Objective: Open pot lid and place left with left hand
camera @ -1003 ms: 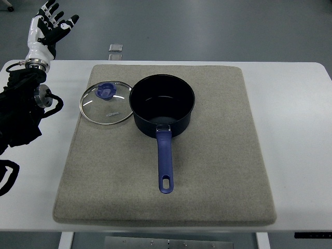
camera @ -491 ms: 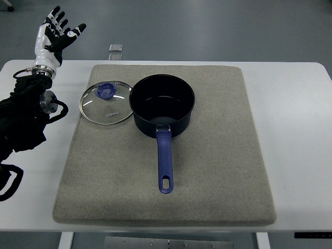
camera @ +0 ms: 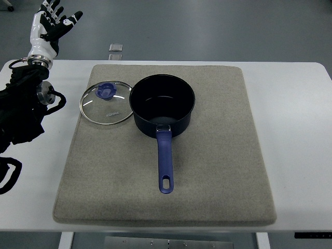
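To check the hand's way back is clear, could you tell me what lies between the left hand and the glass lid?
In the top view, only bare white table and the grey mat's edge separate the left hand from the lid.

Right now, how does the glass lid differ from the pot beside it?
The lid is flat, clear glass with a metal rim, so the mat shows through it; the pot is deep, dark and opaque. The lid has a small blue knob on top, while the pot has a long blue handle pointing toward the camera. Both are round and rest on the mat, edges touching or nearly so.
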Motion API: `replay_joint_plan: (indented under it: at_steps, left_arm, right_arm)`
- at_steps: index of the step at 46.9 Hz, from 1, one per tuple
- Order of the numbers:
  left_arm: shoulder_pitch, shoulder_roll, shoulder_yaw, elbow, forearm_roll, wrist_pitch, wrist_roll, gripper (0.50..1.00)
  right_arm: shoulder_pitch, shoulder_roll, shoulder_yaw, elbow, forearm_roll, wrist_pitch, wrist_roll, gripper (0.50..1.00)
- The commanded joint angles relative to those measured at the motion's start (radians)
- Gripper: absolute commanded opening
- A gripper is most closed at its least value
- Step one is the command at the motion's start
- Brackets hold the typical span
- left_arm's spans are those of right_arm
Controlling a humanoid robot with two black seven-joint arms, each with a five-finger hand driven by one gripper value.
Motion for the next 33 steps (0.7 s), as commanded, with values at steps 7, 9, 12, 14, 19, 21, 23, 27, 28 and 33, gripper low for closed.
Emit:
replay_joint_plan:
  at_steps: [7,9,12,14,19,21,23,27,28,33]
  left_arm:
    - [-0.034,0.006,-0.012,0.0,0.001,-0.001,0.0,0.96]
    - [-0.037,0.006,-0.013,0.0,0.001,-0.001,0.0,0.96]
    - [-0.035,0.006,-0.015,0.0,0.001,-0.001,0.0,0.96]
    - [-0.034,0.006,-0.016,0.0,0.0,-0.001,0.0,0.96]
    - [-0.04,0.002,-0.027,0.014,-0.002,0.053,0.0,0.943]
    - [-0.04,-0.005,-0.05,0.012,-0.003,0.103,0.0,0.943]
    - [-0.04,-0.009,-0.073,0.012,-0.002,0.143,0.0,0.941]
    - [-0.042,-0.012,-0.085,0.008,-0.002,0.173,0.0,0.934]
    - [-0.042,-0.012,-0.087,0.008,-0.002,0.179,0.0,0.926]
    - [-0.051,-0.012,-0.092,0.011,-0.01,0.185,0.055,0.894]
  right_arm:
    - [0.0,0.0,0.0,-0.001,0.0,0.0,0.0,0.917]
    - [0.0,0.0,0.0,0.001,0.0,0.0,0.0,0.917]
    - [0.0,0.0,-0.001,-0.001,-0.002,0.0,-0.002,0.917]
    - [0.0,0.0,-0.001,0.001,0.0,0.0,-0.002,0.917]
    - [0.0,0.0,-0.001,0.001,-0.003,0.0,-0.002,0.917]
    - [0.0,0.0,-0.001,-0.001,-0.003,0.0,-0.002,0.917]
    - [0.0,0.0,0.003,0.001,0.0,0.0,-0.002,0.917]
    - [0.0,0.0,0.006,0.001,0.002,0.0,-0.002,0.917]
    - [0.0,0.0,0.006,0.001,0.002,0.0,-0.002,0.917]
    - [-0.002,0.0,0.006,0.001,0.003,0.0,-0.002,0.917]
